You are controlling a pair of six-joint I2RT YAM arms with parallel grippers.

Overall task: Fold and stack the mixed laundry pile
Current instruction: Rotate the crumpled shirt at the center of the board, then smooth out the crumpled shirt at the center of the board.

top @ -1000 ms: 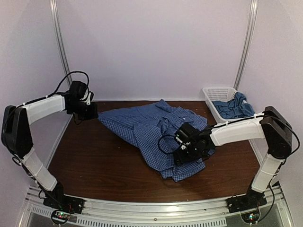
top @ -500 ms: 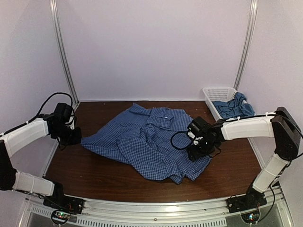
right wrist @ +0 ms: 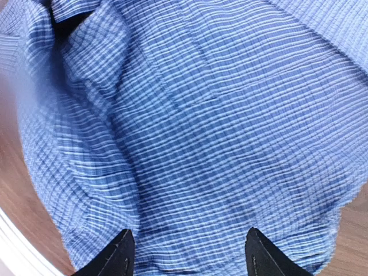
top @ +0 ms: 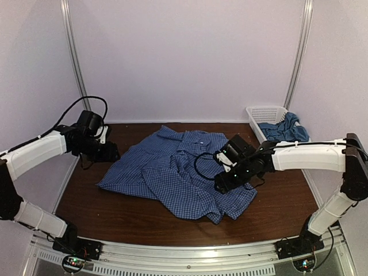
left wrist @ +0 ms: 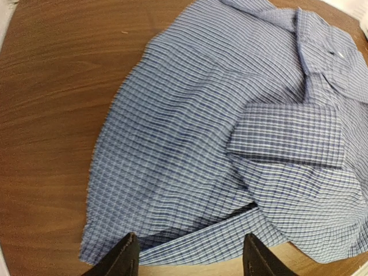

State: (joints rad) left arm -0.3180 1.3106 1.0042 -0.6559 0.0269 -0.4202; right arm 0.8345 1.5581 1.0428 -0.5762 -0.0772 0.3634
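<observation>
Both stand wide open and empty: the right gripper (right wrist: 187, 248) low over the checked shirt (top: 178, 172), rumpled across the desk (top: 115, 204), the left gripper (left wrist: 190, 254) near its left edge. Farther back, the teal t-shirt (top: 282, 131) sits heaped in the white basket (top: 261, 110).

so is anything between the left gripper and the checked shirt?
Nothing visible. The left gripper is open just above the shirt's near edge, and the wrist view shows only cloth ahead of its fingers, with the wooden table to the side.
</observation>
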